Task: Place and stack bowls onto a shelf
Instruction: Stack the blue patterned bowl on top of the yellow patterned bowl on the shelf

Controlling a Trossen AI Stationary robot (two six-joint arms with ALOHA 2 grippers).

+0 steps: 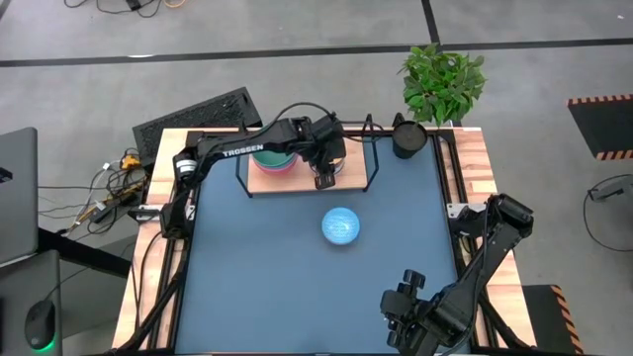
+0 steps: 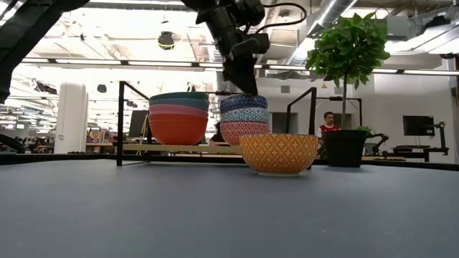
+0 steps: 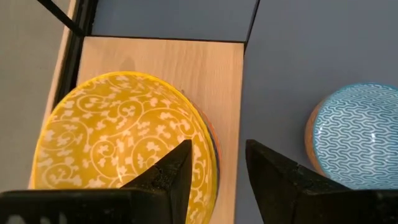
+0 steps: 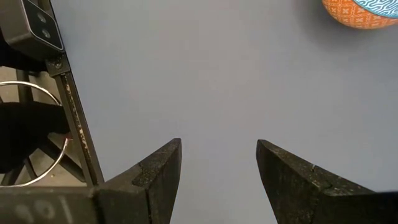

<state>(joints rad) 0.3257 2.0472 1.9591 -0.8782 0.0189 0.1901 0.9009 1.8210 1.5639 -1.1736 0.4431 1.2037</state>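
The wooden shelf with its black wire frame stands at the table's far edge. It carries two stacks of bowls: a teal, pink and red one and a patterned one. The patterned stack's top bowl is yellow inside with white scrolls. My left gripper is open over that bowl's rim, one finger above the inside and one outside. An orange dotted bowl, blue inside, sits alone on its base mid-table. My right gripper is open above the table's near right part. My left gripper comes from above, pointing down, with its fingers on either side of the top bowl's rim on the side toward the table's near edge. A gap shows between the fingers, and I cannot tell whether either one touches the rim.
A plant in a black pot stands just right of the shelf, at the far right corner. Blue tabletop lies open around the orange bowl. A person shows in the room behind.
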